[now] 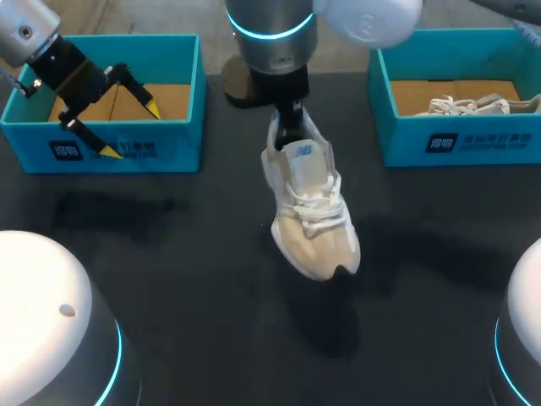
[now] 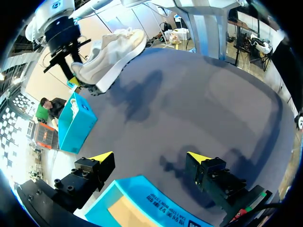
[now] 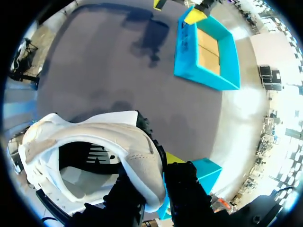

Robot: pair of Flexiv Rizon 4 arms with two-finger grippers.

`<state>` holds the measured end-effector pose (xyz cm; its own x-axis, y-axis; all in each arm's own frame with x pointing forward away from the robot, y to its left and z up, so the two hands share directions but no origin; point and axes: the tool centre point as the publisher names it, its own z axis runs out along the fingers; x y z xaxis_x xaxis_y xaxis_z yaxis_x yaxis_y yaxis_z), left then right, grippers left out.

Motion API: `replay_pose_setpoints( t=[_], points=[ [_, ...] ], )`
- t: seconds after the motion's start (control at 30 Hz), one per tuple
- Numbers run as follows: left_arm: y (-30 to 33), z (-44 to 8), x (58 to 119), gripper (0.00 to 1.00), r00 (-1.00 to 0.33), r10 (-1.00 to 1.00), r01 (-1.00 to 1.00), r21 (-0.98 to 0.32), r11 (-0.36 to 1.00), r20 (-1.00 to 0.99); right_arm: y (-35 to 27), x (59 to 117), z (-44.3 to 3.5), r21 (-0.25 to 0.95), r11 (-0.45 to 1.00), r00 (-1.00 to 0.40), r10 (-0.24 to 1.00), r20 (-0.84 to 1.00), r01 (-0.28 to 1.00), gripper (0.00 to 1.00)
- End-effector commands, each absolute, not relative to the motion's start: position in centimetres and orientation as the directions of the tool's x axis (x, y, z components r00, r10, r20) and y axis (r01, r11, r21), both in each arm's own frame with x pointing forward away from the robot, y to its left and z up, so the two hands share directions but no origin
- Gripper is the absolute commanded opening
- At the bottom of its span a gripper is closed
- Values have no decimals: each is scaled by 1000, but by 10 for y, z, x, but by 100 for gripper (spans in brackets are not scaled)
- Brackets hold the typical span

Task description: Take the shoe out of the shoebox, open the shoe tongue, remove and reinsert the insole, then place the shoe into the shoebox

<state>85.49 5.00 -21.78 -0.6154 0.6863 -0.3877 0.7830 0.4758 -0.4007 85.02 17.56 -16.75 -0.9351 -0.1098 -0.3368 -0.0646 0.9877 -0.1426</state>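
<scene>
We've got right gripper (image 3: 158, 177) clamped on shoe (image 1: 311, 211) heel, left gripper (image 1: 131, 130) open; set it sole-flat on table (image 1: 169, 254) before releasing.

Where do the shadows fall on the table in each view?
Head view: the shoe, held up by the right gripper, throws a dark shadow on the table just beyond its toe. Left wrist view: a softer shoe shadow lies on the table below the shoe. Right wrist view: a dark shadow lies beside the empty shoebox.
</scene>
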Motion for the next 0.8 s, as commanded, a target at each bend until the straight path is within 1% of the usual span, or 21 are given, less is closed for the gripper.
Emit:
replay_pose_setpoints(
  t=[0.03,0.17,0.3,0.4,0.47,0.63,0.67,0.8],
  points=[
    [50,-218,856,100,-615,689,783,-400,475,-385,146,869,-163,-147,984,-927,-149,-343,-104,0],
    [50,-218,856,100,-615,689,783,-400,475,-385,118,901,-158,-196,972,-921,-188,-342,-126,0],
    [50,-218,856,100,-615,689,783,-400,475,-385,89,934,-151,-197,970,-922,-201,-332,-141,0],
    [50,-218,856,100,-615,689,783,-400,475,-385,66,957,-151,-192,973,-923,-190,-334,-131,0],
    [50,-218,856,100,-615,689,783,-400,475,-385,53,970,-152,-178,978,-931,-160,-328,-105,0],
    [50,-218,856,100,-615,689,783,-400,475,-385,36,995,-150,-162,984,-928,-126,-350,-73,0],
    [50,-218,856,100,-615,689,783,-400,475,-385,32,998,-151,-172,984,-930,-105,-352,-46,0],
    [50,-218,856,100,-615,689,783,-400,475,-385,32,998,-151,-172,984,-930,-105,-352,-46,0]
  ],
)
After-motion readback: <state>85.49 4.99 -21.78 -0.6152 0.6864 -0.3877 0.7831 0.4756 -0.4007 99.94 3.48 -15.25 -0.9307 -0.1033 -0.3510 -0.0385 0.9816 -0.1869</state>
